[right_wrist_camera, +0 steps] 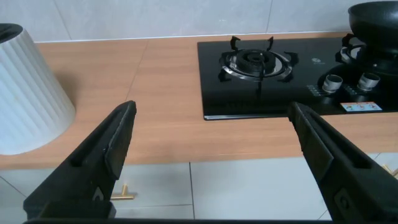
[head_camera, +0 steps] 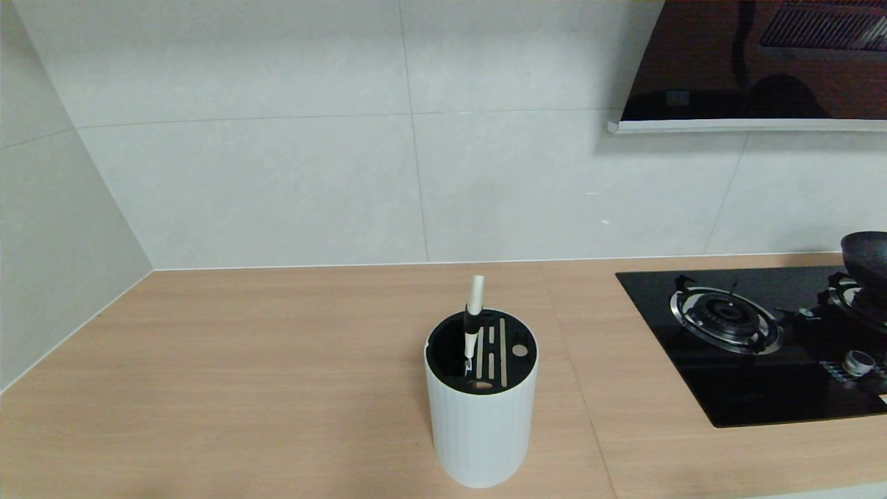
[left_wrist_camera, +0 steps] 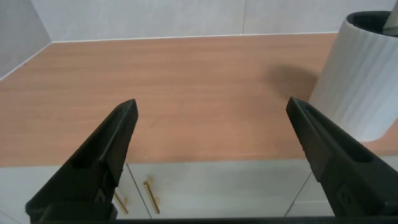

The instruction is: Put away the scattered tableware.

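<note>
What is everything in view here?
holder: one, white with black slotted top, mid-countertop
utensil: one, cream and black handle, standing in the holder
countertop: one, light wood, along the wall
hob: one, black, set into the countertop at right
burners: two, dark, on the hob
knobs: two, silver, hob's front
pan: one, dark, on the right burner
range hood: one, dark, above the hob
wall: one, pale grey tiles, behind the countertop
cabinet handles: four, gold, below the countertop edge
left gripper: one, black, open, before the counter edge, left of the holder
right gripper: one, black, open, before the counter edge, between holder and hob
</note>
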Available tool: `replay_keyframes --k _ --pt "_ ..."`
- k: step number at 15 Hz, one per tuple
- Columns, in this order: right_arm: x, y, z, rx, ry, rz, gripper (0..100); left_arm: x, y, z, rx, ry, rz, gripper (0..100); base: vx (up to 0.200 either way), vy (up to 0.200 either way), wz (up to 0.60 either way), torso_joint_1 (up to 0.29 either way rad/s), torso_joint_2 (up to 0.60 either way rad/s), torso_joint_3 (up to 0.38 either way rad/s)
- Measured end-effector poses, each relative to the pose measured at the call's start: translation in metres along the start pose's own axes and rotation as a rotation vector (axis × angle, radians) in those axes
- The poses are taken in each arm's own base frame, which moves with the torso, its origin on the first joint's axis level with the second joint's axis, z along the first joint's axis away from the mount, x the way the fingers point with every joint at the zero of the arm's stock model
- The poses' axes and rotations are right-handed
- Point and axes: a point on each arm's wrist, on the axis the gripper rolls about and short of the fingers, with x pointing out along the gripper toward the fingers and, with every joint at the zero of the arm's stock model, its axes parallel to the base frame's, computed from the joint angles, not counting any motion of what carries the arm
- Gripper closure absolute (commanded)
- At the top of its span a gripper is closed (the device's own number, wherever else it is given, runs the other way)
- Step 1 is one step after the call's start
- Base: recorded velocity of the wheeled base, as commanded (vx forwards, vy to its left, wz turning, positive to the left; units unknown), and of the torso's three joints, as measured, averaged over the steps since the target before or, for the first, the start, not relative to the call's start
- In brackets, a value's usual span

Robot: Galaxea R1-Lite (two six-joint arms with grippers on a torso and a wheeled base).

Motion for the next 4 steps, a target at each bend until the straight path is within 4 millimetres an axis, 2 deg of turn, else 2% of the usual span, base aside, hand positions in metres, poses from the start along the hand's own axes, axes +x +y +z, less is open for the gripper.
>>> replay_keyframes --k 4 --pt "0.0 0.0 -0.0003 0.0 0.001 -0.002 0 0.0 0.0 0.0001 -0.005 0.0 0.001 0 0.0 0.0 0.0 0.0 0.0 0.0"
